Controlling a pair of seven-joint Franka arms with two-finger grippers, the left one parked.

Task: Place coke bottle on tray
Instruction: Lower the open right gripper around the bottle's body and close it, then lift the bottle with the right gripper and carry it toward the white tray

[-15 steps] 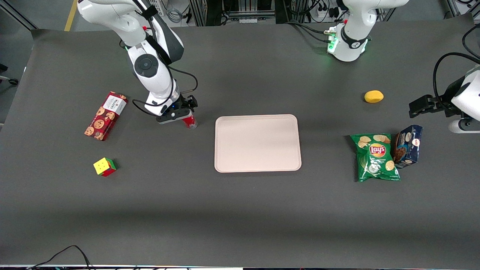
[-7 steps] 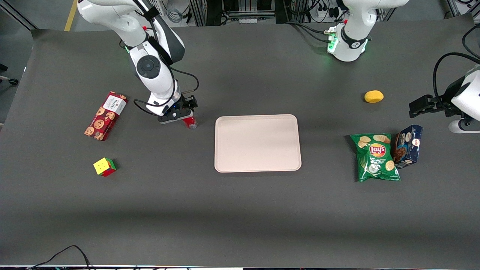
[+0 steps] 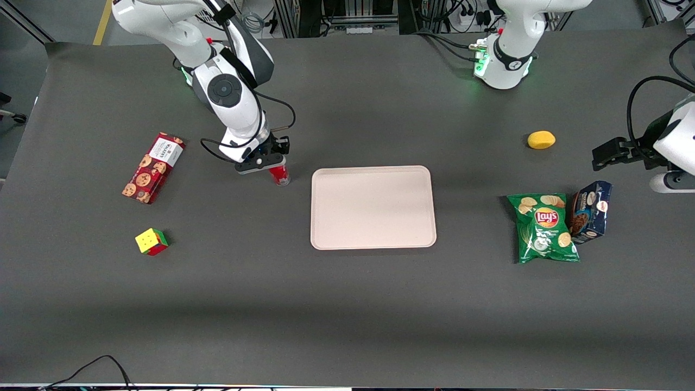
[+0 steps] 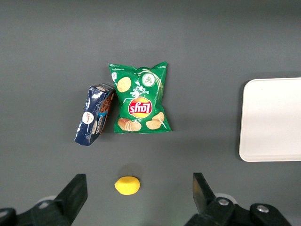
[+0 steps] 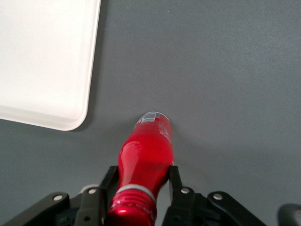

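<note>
Gripper has its fingers clamped on the coke bottle near the cap, bottle upright or close to it, just beside the tray rim at the working arm's end. Only bare mat sits between bottle and rim.

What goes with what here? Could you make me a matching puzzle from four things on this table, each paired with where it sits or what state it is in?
Things:
1. coke bottle
2. tray
3. lemon
4. puzzle cube

Descriptions:
A. lies bare, nothing on it
B. held between the fingers of the tool
C. nearer the front camera than the red cookie box
D. farther from the front camera than the green chip bag

Pairs: 1-B, 2-A, 3-D, 4-C
</note>
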